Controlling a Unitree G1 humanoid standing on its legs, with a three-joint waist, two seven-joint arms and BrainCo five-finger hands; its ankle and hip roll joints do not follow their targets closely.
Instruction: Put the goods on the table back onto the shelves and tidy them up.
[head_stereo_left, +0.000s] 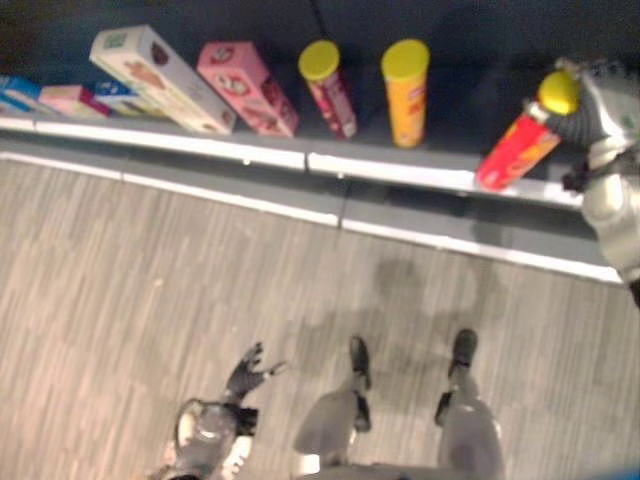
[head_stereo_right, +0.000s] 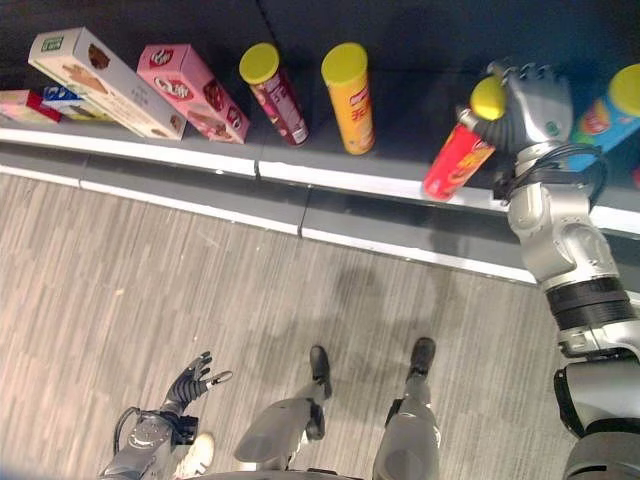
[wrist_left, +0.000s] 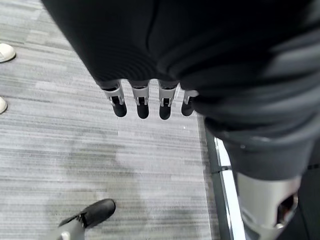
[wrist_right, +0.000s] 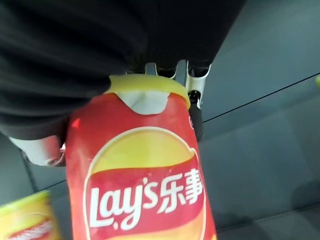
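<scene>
Right hand (head_stereo_right: 535, 100) grips a red crisp tube (head_stereo_right: 455, 155) by its yellow-lidded top, tilted at the dark shelf (head_stereo_right: 400, 185)

The tube leans with its base near the shelf's front edge, though whether there is contact is hard to make out; in the right wrist view the fingers (wrist_right: 192, 95) curl round the tube just under the lid. Further left along the shelf stand 2 more yellow-lidded tubes, an orange tube (head_stereo_right: 352, 98) and a dark red tube (head_stereo_right: 274, 94), then a pink box (head_stereo_right: 188, 92) and a long white box (head_stereo_right: 100, 82), both boxes lying at an angle. A blue tube (head_stereo_right: 610, 112) stands just beyond the right hand. The left hand (head_stereo_right: 190, 382) hangs low over the grey striped floor (head_stereo_right: 150, 290), fingers relaxed and spread, holding nothing
</scene>
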